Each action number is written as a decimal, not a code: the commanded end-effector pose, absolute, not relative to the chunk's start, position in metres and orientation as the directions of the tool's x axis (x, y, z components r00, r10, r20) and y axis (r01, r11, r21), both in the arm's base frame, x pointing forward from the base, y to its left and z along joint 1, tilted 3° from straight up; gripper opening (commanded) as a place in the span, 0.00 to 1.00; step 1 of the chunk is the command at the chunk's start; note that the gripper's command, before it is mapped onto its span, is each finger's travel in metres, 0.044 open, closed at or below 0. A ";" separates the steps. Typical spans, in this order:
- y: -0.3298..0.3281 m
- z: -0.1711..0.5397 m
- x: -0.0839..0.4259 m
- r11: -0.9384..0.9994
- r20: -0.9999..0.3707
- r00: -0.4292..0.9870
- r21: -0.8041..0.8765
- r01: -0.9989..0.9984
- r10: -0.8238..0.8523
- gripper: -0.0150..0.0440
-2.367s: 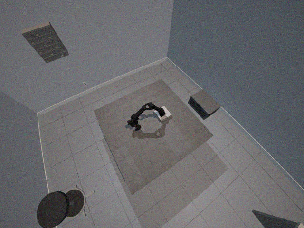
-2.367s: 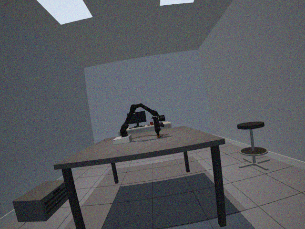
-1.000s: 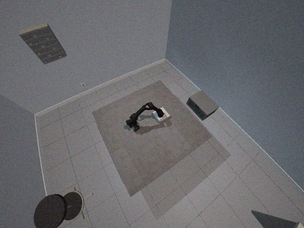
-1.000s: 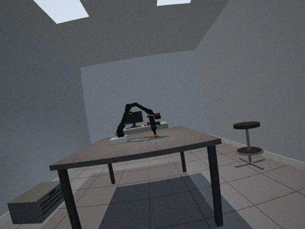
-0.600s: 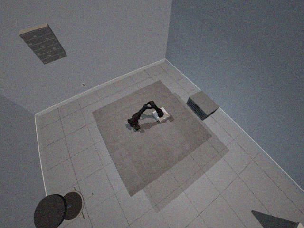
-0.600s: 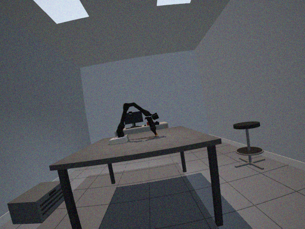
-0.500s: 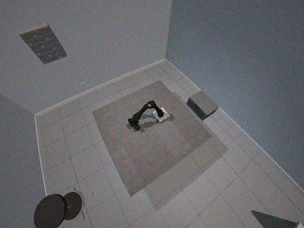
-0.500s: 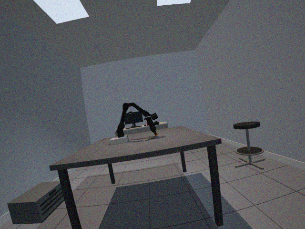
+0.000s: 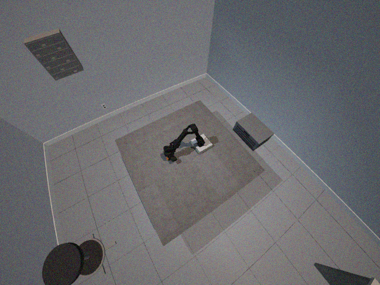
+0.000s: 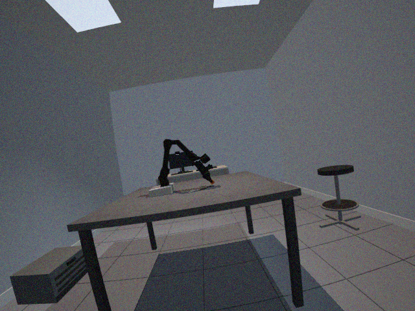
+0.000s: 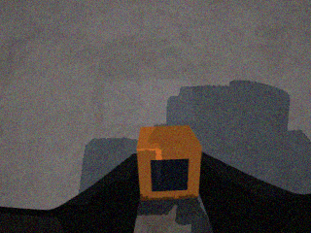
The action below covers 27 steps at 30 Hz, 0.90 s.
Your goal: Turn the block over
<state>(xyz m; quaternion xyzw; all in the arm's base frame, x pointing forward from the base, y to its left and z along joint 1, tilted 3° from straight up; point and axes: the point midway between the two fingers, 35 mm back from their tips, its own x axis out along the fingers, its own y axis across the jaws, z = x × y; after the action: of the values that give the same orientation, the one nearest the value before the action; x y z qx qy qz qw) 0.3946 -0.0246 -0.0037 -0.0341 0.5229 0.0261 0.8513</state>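
Observation:
An orange block (image 9: pixel 167 158) (image 10: pixel 212 183) (image 11: pixel 167 137) is held between the fingertips. Its side with a dark square mark faces the wrist camera, back toward the gripper. My gripper (image 11: pixel 166 159) is shut on the block, one black finger on each side of it. In the exterior view the gripper slants down to the right, with the block at its tip, close to the top of the table (image 9: pixel 190 196) (image 10: pixel 248 187) (image 11: pixel 63 73). I cannot tell whether the block touches the table. The block is very small in the top and exterior views.
The arm stands on a white base (image 9: pixel 203 149) (image 10: pixel 161 191) on the table. In the exterior view a monitor (image 10: pixel 176 161) and a pale bench (image 10: pixel 219 170) stand behind the arm. A stool (image 9: pixel 62 263) (image 10: pixel 335 170) and a grey cabinet (image 9: pixel 255 129) (image 10: pixel 32 287) stand away from the table.

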 end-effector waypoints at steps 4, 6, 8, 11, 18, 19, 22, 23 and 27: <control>-0.024 0.000 0.395 0.996 -0.875 0.484 -0.032 -0.088 0.015 0.25; -0.024 -0.003 0.397 0.996 -0.864 0.503 -0.031 -0.087 0.017 0.25; -0.025 -0.008 0.400 0.996 -0.848 0.530 -0.030 -0.086 0.020 0.25; -0.025 -0.014 0.403 0.996 -0.822 0.569 -0.028 -0.084 0.025 0.25; -0.026 -0.025 0.406 0.996 -0.754 0.656 -0.026 -0.082 0.034 0.25; -0.026 -0.027 0.406 0.996 -0.744 0.667 -0.026 -0.082 0.036 0.25; -0.026 -0.030 0.406 0.996 -0.712 0.701 -0.025 -0.082 0.040 0.25; -0.026 -0.030 0.405 0.996 -0.701 0.712 -0.025 -0.082 0.041 0.25; -0.026 -0.032 0.403 0.996 -0.655 0.754 -0.026 -0.083 0.046 0.25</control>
<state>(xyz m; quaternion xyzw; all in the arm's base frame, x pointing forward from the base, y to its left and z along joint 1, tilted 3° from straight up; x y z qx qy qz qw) 0.4077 -0.0264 -0.0273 -0.0319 0.3654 0.0328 0.9297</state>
